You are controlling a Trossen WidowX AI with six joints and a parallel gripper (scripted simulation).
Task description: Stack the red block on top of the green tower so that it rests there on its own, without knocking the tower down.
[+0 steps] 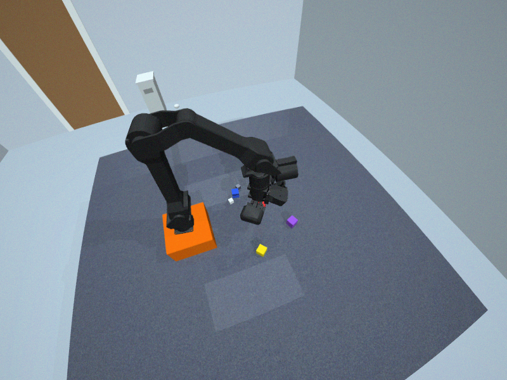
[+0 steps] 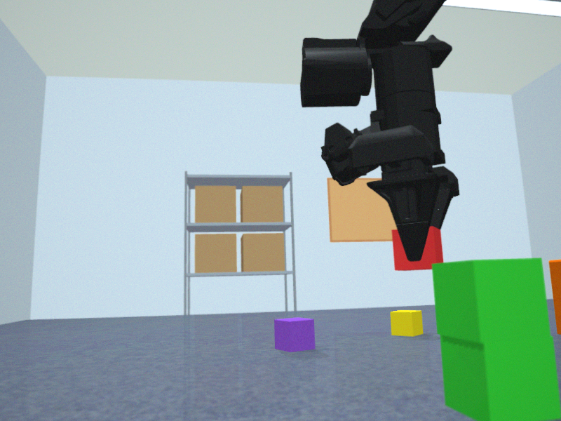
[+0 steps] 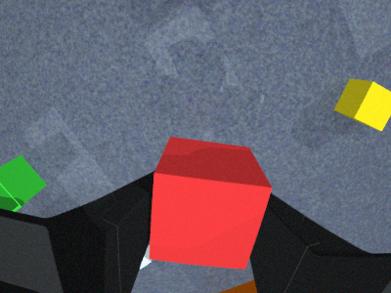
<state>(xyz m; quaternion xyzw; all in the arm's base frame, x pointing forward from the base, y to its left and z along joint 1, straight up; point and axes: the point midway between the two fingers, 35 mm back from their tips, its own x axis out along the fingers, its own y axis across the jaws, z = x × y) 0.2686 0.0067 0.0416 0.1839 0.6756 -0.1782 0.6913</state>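
Dark mat [image 1: 348, 265] [image 2: 135, 371] [image 3: 274, 44] between pale blue walls [image 1: 196, 40] [image 2: 113, 135]

Blocks on a dark blue-grey speckled table [image 1: 352, 294] [image 2: 135, 376] [image 3: 274, 44]
Around the orange box-shaped base [image 1: 205, 230]: yellow cube [image 1: 261, 250] [image 2: 406, 323] [image 3: 373, 104] near, purple cube [image 1: 291, 221] [image 2: 294, 334] farther.

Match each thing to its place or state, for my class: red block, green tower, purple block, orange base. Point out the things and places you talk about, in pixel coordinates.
1. red block [image 1: 263, 204] [image 2: 433, 253] [image 3: 207, 220]
2. green tower [image 2: 512, 299] [image 3: 21, 178]
3. purple block [image 1: 291, 221] [image 2: 294, 334]
4. orange base [image 1: 202, 230] [image 2: 556, 294] [image 3: 241, 288]

A. on the floor, by itself
B. held in the gripper [image 1: 258, 210] [image 2: 418, 253] [image 3: 207, 215]
C. under the arm
D. two blocks high

Pairs: 1-B, 2-D, 3-A, 4-C
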